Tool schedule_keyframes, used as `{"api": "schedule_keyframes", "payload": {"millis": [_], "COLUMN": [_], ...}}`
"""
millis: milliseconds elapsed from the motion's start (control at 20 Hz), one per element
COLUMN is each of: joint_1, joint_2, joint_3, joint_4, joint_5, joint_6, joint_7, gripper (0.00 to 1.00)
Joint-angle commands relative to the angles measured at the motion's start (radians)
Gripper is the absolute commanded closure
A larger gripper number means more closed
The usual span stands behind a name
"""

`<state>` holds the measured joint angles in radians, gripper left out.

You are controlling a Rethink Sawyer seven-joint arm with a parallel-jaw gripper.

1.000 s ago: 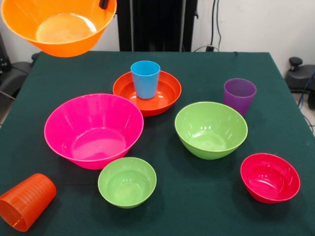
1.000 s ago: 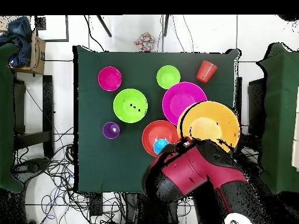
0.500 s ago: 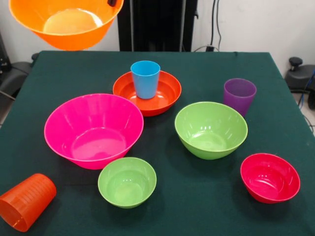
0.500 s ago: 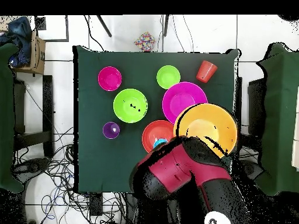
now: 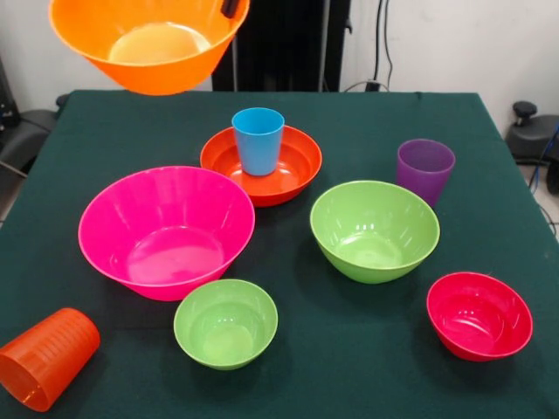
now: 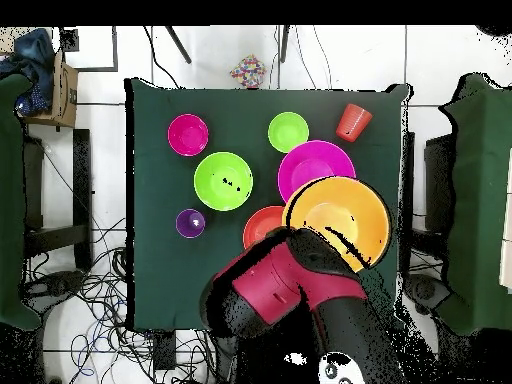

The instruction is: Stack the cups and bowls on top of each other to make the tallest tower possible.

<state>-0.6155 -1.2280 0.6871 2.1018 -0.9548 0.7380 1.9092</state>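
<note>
Orange bowl hangs in the air at eleven o'clock from the blue cup. I see my gripper pinching its rim, closed on it.

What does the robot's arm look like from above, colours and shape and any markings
In the overhead view the arm is bulky and rounded, with crimson red shells over black joints and a small white patch near its base. In the front view only a small black part of the gripper shows at the top edge.
</note>
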Motion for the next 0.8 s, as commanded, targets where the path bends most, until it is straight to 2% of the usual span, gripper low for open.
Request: {"api": "schedule_keyframes", "payload": {"millis": [50,800], "joint_1": [0.087,0.201], "joint_2": [0.088,0.136], "joint_3": [-0.098,-0.225], "joint_4": [-0.070,-0.097], "joint_5": [0.044,0.047], "joint_6": [0.078,0.020], "joint_7": [0.169,0.218], "gripper": [1.00,1.00]}}
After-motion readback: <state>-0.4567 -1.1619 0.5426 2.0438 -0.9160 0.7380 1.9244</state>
